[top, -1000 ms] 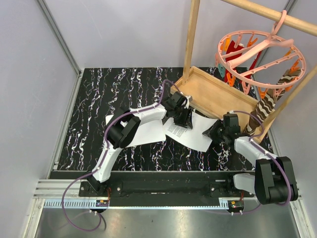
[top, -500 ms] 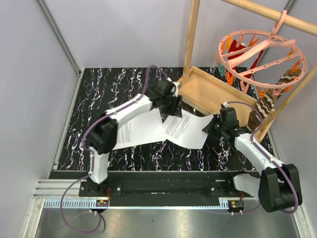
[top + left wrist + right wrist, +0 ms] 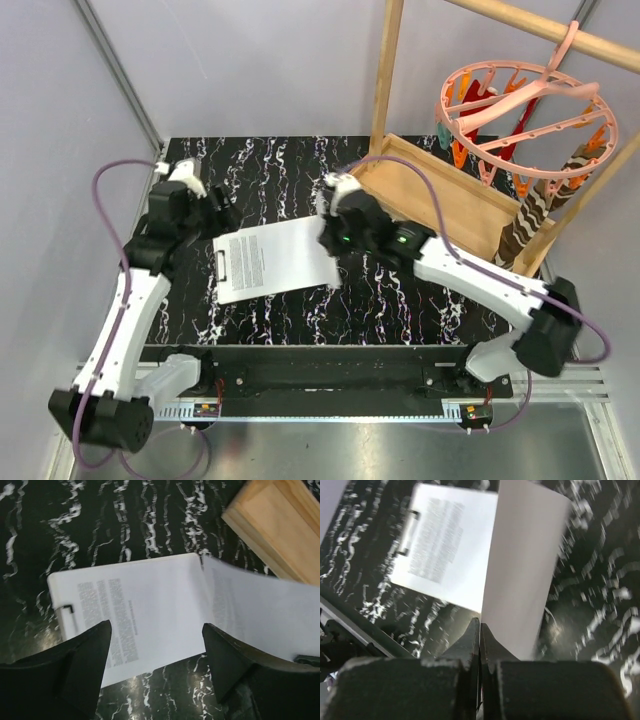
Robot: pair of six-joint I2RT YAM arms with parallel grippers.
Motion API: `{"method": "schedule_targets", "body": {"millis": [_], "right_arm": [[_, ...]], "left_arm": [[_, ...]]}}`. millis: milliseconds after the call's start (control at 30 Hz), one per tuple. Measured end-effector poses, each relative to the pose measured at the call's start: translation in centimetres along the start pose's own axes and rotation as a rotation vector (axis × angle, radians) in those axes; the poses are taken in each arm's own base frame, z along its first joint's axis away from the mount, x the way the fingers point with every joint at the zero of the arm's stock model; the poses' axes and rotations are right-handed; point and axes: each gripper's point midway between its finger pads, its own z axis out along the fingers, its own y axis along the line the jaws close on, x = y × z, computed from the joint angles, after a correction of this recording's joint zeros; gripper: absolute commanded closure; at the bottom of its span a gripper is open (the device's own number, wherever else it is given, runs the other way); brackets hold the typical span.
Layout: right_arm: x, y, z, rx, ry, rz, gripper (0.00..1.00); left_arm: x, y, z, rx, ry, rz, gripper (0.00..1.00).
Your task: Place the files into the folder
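Observation:
The white folder lies flat on the black marble table, its metal clip on the left short edge. One file with a block of printed text lies on it. My right gripper is shut on the edge of a second file, holding it raised at the folder's right end. That file also shows in the left wrist view. My left gripper is open and empty, above the table just left of and behind the folder.
A shallow wooden tray stands at the back right, close behind my right arm. Wooden rack posts rise beside it. A pink peg hanger with clothes hangs at the far right. Grey walls close in both sides.
My left gripper let go and swung back to the far left. My right gripper closed on the second sheet and raised it at the folder's right end.

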Motion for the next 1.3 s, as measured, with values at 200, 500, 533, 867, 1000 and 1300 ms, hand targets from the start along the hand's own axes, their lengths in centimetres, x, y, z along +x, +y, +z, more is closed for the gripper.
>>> {"method": "schedule_targets", "body": {"millis": [200,500,533,867,1000,1300], "right_arm": [[-7.5,14.1,1.0,-0.264,-0.086,-0.178,1.00],[-10.1,23.7,-2.6,-0.724,-0.059,-0.110,1.00],[-10.1,23.5,-2.4,-0.743,-0.053,-0.090,1.00],[-1.1,0.3,10.7,-0.402,0.178,0.292,1.00],[2.1,-3.8,13.3,-0.349,0.252,0.348,1.00],[4.5,-4.0,15.7,-0.405,0.323,0.297,1.00]], "left_arm": [[1.7,5.3,-2.6,-0.217,-0.021,-0.063,0.16],[2.2,11.9,-4.5,-0.542,-0.045,-0.208,0.13],[2.3,12.3,-4.5,-0.556,-0.042,-0.219,0.13],[5.5,14.9,-1.0,-0.588,0.114,-0.247,0.26],[7.6,15.2,2.8,-0.530,0.266,-0.211,0.26],[12.5,16.6,7.1,-0.480,0.509,-0.164,0.16]]}}
